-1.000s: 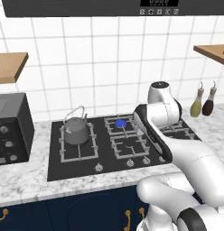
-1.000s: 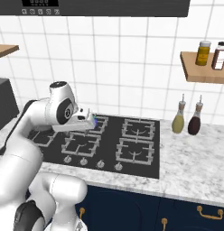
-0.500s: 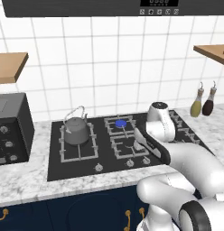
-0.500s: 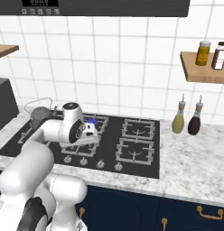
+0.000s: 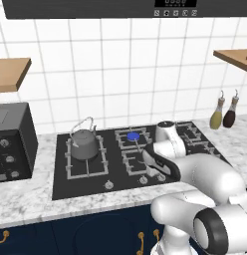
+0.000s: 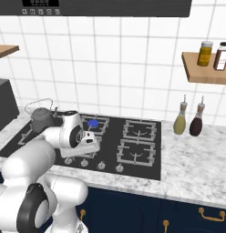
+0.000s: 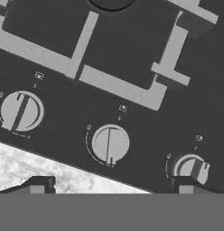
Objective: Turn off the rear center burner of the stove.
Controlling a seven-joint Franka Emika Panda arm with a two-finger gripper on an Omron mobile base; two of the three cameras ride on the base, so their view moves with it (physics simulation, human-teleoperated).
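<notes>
The stove [image 5: 61, 174] is a black glass cooktop with grey grates, and it also fills the hand view [image 7: 132, 54]. Its rear center burner [image 5: 133, 135] carries a blue flame disc, seen from the other side too [image 6: 92, 122]. My gripper [image 6: 87, 152] hangs low over the front row of silver knobs, just in front of the center burners. In the hand view the gripper [image 7: 113, 185] is open, fingertips [image 7: 41, 184] wide apart with nothing between them. A middle knob [image 7: 110, 143] lies just beyond the gap, with one knob [image 7: 21, 110] left and another [image 7: 191, 169] right.
A grey kettle [image 5: 84, 142] stands on the rear left burner. A black boxy oven [image 5: 11, 144] sits at the far left. Two bottles [image 5: 217, 113] stand right of the stove. The marble counter edge [image 7: 37, 169] runs just in front of the knobs.
The arm has folded down and forward: the hand dropped from above the center burners to just over the front knob row. The flame still burns blue.
</notes>
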